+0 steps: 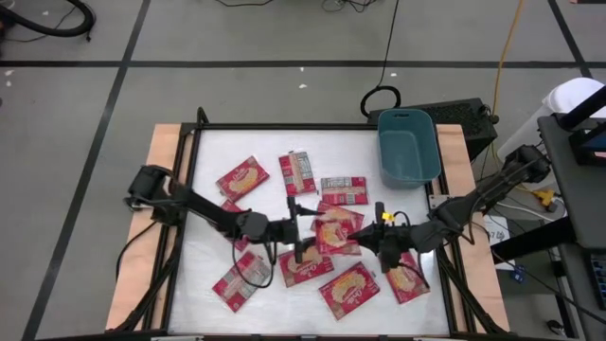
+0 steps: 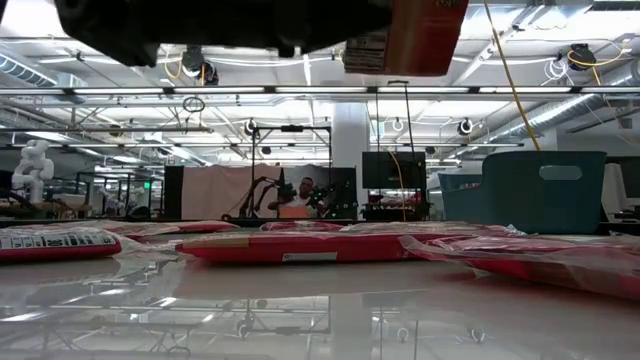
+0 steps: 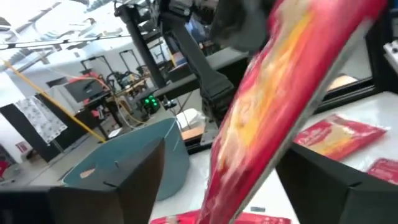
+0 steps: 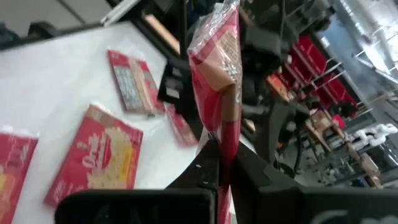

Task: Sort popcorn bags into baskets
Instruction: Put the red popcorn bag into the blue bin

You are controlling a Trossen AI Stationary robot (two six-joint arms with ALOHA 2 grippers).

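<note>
Packets [image 1: 294, 173] surround raised bag [image 1: 333, 227].

Both arms dark, near black: slim tube links between bulkier round joints. Left arm [image 1: 204, 210] base is a chunky dark block at the surface edge, with black cable looping off it. Right arm [image 1: 473, 204] likewise, cables trailing at its base. Small yellow tag near right claw [image 1: 379, 235]. Left claw [image 1: 301, 230] fingers [image 3: 134, 180] flat, matte black, square-edged. Screws possibly present; too blurred to tell.
</note>
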